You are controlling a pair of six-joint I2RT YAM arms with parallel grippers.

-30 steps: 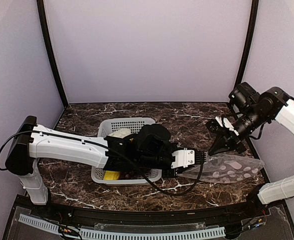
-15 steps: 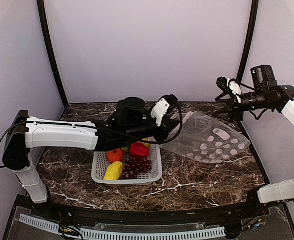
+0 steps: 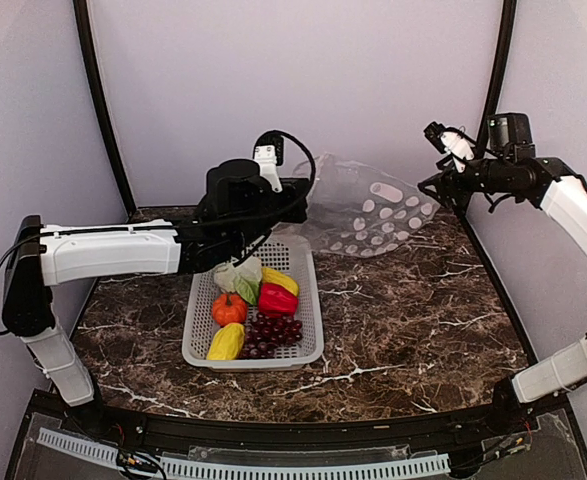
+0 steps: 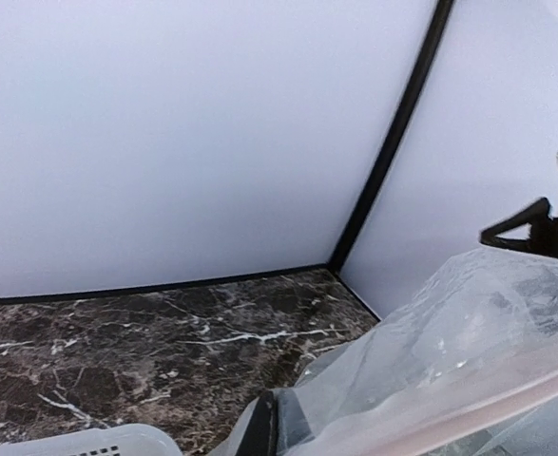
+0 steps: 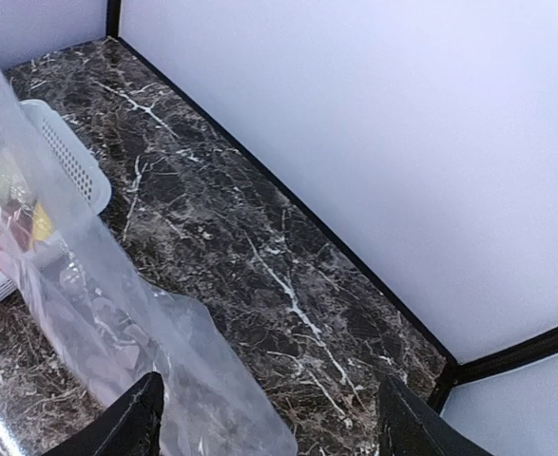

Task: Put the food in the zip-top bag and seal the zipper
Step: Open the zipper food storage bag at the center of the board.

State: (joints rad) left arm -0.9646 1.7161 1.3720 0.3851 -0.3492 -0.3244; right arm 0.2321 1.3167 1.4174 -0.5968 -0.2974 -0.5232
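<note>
The clear bag [image 3: 368, 212] is up off the table [image 3: 413, 310], stretched in the air above the back edge, reaching from the middle toward the back right corner. The left gripper [image 3: 295, 190] is clamped tight on the bag's left end; in the left wrist view the pinkish zipper [image 4: 488, 389] runs slantwise just in front of the dark fingers [image 4: 267, 432], with crinkled plastic billowing above it. The right gripper [image 3: 437, 188] is at the bag's other end with its jaws spread wide. In its own view the two fingers [image 5: 144, 418] stand well apart and the bag's tip sags between them, close to the left one; no grip shows there. All the food sits in the white basket [image 3: 201, 300] in the left half of the table: cauliflower [image 3: 237, 274], tomato [image 3: 229, 308], red pepper [image 3: 276, 299], two yellow pieces [image 3: 226, 343] and the grapes [image 3: 271, 332] toward the front edge.
</note>
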